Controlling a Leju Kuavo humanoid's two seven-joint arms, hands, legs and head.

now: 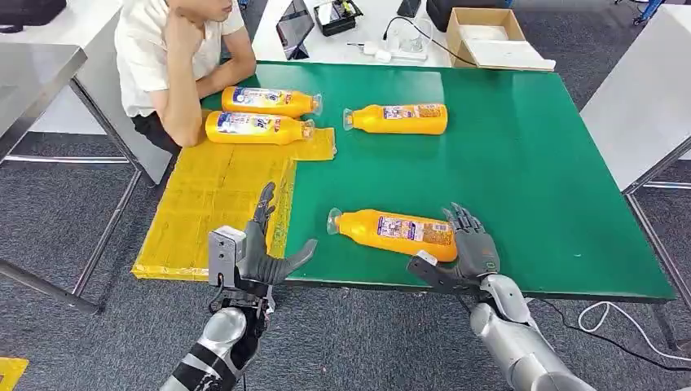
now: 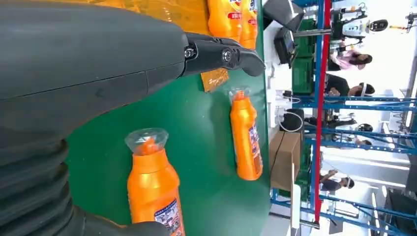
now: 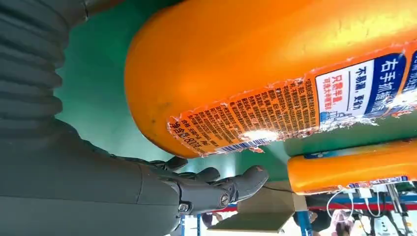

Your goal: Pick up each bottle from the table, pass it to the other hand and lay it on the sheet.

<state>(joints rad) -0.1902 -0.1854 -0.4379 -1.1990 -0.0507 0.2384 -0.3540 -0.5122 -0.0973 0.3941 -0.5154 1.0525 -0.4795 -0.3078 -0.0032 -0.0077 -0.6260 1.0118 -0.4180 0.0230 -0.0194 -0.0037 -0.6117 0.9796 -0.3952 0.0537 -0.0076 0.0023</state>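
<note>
An orange bottle lies on its side near the front edge of the green table, cap pointing left. My right hand is at its base, fingers spread past the bottom and thumb under the near side, not closed; the right wrist view has that base close up above the fingers. My left hand hovers open at the front edge, beside the yellow sheet. A second bottle lies further back on the table. Two bottles lie on the sheet.
A person in a white shirt sits at the table's far left corner, an elbow resting by the sheet's bottles. Behind the table, a white desk holds a cardboard box and a tablet. A white cable lies on the floor at right.
</note>
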